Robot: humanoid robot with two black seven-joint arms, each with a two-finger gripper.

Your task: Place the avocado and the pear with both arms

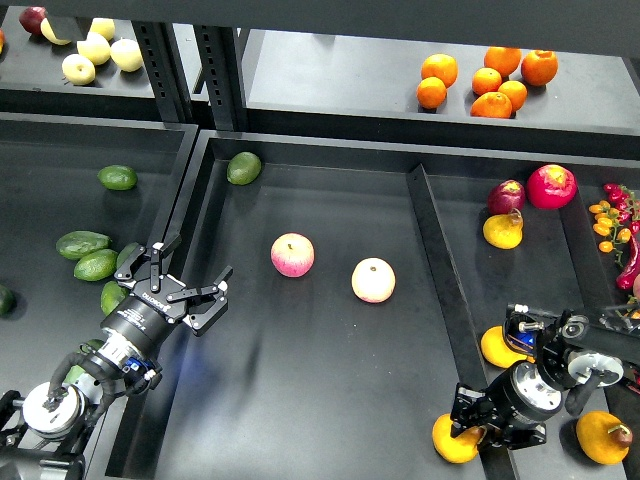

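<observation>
A: L gripper (192, 268)?
B: Fingers spread, nothing between them. Hovers over the L edge of the centre tray (330, 400), by the divider.
A: Avocado (96, 265)?
B: In L tray, just beside the L gripper, among other green ones.
A: R gripper (468, 418)?
B: Low at R, pinching the pear (455, 440) near the tray wall.
A: Centre tray contents?
B: Two apples (292, 255), apart; darker avocado (243, 167) in far corner.

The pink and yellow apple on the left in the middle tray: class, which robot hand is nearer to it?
Left. The left hand sits just lower left of the pink and yellow apple; the right hand is far off to its lower right.
</observation>
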